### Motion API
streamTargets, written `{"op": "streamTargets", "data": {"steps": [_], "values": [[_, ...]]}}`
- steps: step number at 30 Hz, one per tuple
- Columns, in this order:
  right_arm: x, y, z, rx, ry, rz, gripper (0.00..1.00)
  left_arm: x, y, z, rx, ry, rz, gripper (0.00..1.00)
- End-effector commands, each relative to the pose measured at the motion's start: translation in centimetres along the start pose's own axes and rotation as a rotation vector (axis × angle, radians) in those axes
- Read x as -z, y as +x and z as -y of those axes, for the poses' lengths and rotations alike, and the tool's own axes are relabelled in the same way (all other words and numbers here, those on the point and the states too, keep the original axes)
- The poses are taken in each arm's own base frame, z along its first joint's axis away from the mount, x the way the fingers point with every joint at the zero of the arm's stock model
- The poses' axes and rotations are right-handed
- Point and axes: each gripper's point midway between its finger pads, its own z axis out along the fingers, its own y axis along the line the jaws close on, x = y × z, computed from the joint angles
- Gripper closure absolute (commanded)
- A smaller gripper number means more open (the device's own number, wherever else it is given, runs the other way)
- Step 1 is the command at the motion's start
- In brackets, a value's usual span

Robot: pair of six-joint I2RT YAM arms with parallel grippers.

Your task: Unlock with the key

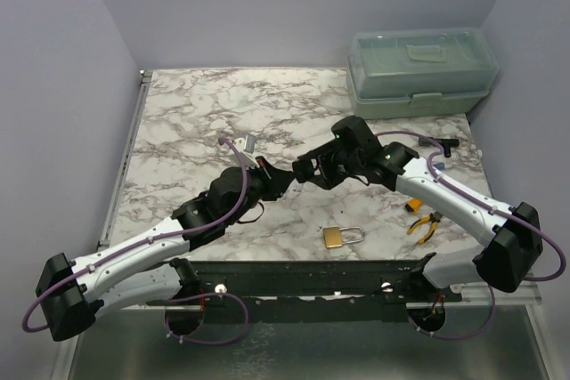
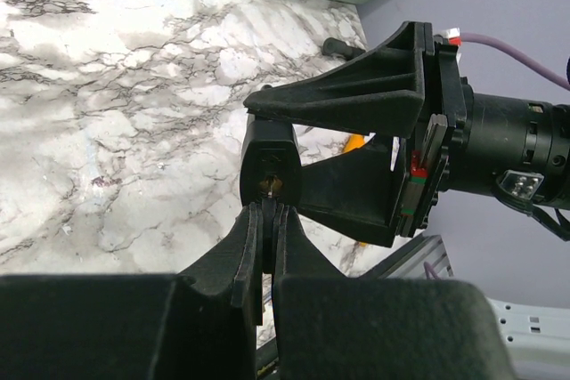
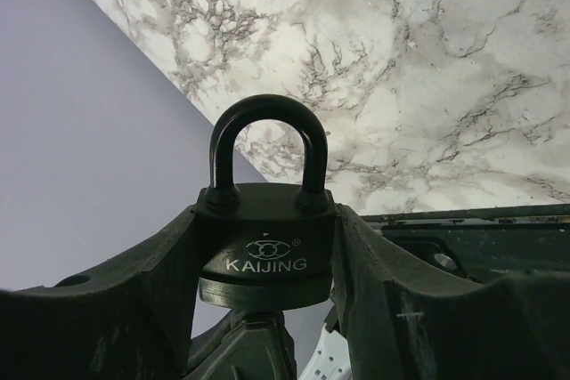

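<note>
Black padlock, marked KAIJING, shackle closed: clamped in my right gripper; left gripper pinched closed at keyhole.

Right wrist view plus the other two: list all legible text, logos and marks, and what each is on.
"KAIJING": front face of the black padlock clamped in the right pincer.
Round logo with a tiny "®": just above that word, on the same face.
Brass padlock on the table: too small to read in the top view.
Green toolbox: no text visible.
Left wrist view: nothing readable.
</note>
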Motion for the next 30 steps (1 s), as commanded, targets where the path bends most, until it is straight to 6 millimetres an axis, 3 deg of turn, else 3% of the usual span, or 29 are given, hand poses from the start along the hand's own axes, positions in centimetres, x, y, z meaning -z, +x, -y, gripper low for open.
{"op": "streamTargets", "data": {"steps": [1, 30], "values": [[2.9, 3.3, -4.6, 0.0, -0.151, -0.125, 1.0, -0.2, 0.3, -0.1, 0.028, -0.013, 0.005, 1.0], [3.4, 3.2, -5.0, -0.004, -0.166, -0.118, 1.0, -1.6, 0.1, 0.0, 0.034, -0.04, 0.018, 1.0]]}}
